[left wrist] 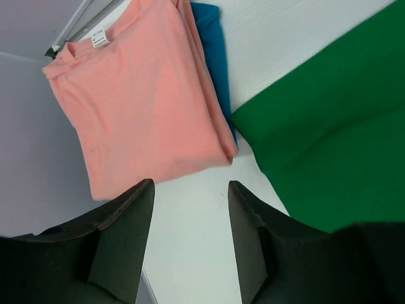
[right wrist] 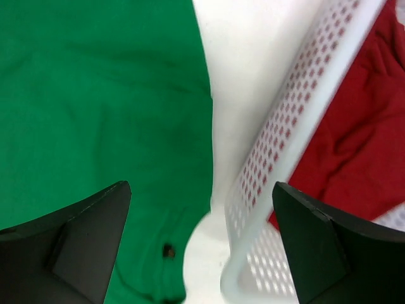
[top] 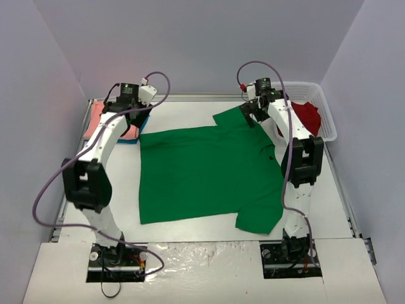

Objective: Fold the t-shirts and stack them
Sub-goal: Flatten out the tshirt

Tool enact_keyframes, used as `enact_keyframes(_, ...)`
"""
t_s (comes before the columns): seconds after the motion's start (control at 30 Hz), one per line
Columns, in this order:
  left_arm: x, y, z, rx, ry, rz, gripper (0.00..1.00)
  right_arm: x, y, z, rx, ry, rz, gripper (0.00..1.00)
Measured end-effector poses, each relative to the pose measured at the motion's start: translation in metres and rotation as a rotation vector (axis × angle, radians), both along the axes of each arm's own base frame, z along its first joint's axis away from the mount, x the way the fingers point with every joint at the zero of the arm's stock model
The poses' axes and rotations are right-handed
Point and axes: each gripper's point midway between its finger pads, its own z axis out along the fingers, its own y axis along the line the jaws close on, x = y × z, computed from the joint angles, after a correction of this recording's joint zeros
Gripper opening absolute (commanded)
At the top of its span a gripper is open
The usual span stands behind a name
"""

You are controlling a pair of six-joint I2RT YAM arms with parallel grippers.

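A bright green t-shirt [top: 202, 174] lies spread flat in the middle of the table, one sleeve at the back right and one at the front right. At the back left a folded salmon-pink t-shirt [left wrist: 139, 95] rests on a folded teal-blue one [left wrist: 212, 50]. A red t-shirt [right wrist: 361, 126] is crumpled in the white basket [right wrist: 285, 126]. My left gripper [left wrist: 190, 187] hangs open over bare table between the pink stack and the green shirt's corner [left wrist: 329, 139], holding nothing. My right gripper [right wrist: 201, 187] is open wide above the green sleeve [right wrist: 95, 95] and the basket's edge, also holding nothing.
The white mesh basket [top: 326, 107] stands at the back right corner against the wall. Grey walls close in the table on the left, back and right. A metal rail [top: 190, 97] runs along the table's far edge.
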Motion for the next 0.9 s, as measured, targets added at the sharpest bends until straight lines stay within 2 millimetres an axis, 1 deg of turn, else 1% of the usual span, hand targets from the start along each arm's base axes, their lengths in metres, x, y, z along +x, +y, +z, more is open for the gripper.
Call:
enact_keyframes(0.07,-0.019,-0.002,0.020,-0.012,-0.035,-0.011,0.49,-0.015,0.001,0.019,0.011,-0.021,0.009,0.87)
enact_keyframes(0.13,-0.034,-0.006,0.033,-0.027,-0.067,-0.027,0.49,-0.026,0.007,0.035,0.037,-0.048,0.029,0.80)
enact_keyframes(0.17,-0.043,-0.007,0.037,-0.035,-0.076,-0.032,0.49,-0.032,0.010,0.042,0.049,-0.057,0.041,0.66)
enact_keyframes(0.2,-0.052,-0.008,0.037,-0.042,-0.075,-0.040,0.49,-0.037,0.012,0.048,0.064,-0.063,0.053,0.48)
enact_keyframes(0.27,-0.067,-0.012,0.029,-0.057,-0.053,-0.057,0.48,-0.044,0.019,0.052,0.091,-0.068,0.079,0.11)
enact_keyframes(0.3,-0.073,-0.013,0.022,-0.063,-0.036,-0.063,0.47,-0.046,0.023,0.051,0.105,-0.064,0.090,0.00)
enact_keyframes(0.37,-0.084,-0.015,0.003,-0.079,0.001,-0.065,0.44,-0.048,0.030,0.043,0.129,-0.045,0.100,0.00)
enact_keyframes(0.43,-0.096,-0.015,-0.021,-0.089,0.055,-0.064,0.42,-0.049,0.038,0.031,0.138,-0.017,0.117,0.00)
enact_keyframes(0.47,-0.102,-0.016,-0.033,-0.094,0.087,-0.063,0.35,-0.049,0.040,0.025,0.138,-0.005,0.120,0.00)
enact_keyframes(0.53,-0.112,-0.016,-0.049,-0.103,0.128,-0.052,0.30,-0.046,0.045,0.011,0.133,0.027,0.127,0.00)
enact_keyframes(0.57,-0.115,-0.016,-0.054,-0.107,0.141,-0.049,0.21,-0.043,0.048,0.005,0.132,0.039,0.132,0.00)
enact_keyframes(0.6,-0.116,-0.017,-0.056,-0.116,0.148,-0.044,0.18,-0.037,0.053,0.000,0.132,0.043,0.137,0.00)
enact_keyframes(0.63,-0.117,-0.018,-0.057,-0.122,0.147,-0.043,0.16,-0.030,0.057,-0.005,0.134,0.045,0.140,0.00)
enact_keyframes(0.73,-0.113,-0.024,-0.056,-0.143,0.133,-0.042,0.16,-0.008,0.067,-0.019,0.142,0.046,0.146,0.00)
enact_keyframes(0.8,-0.111,-0.027,-0.056,-0.149,0.128,-0.044,0.17,0.001,0.073,-0.029,0.144,0.052,0.148,0.00)
enact_keyframes(0.87,-0.109,-0.031,-0.059,-0.154,0.129,-0.048,0.17,0.007,0.077,-0.041,0.144,0.064,0.149,0.00)
enact_keyframes(0.9,-0.108,-0.032,-0.062,-0.155,0.134,-0.049,0.16,0.009,0.078,-0.047,0.143,0.071,0.146,0.00)
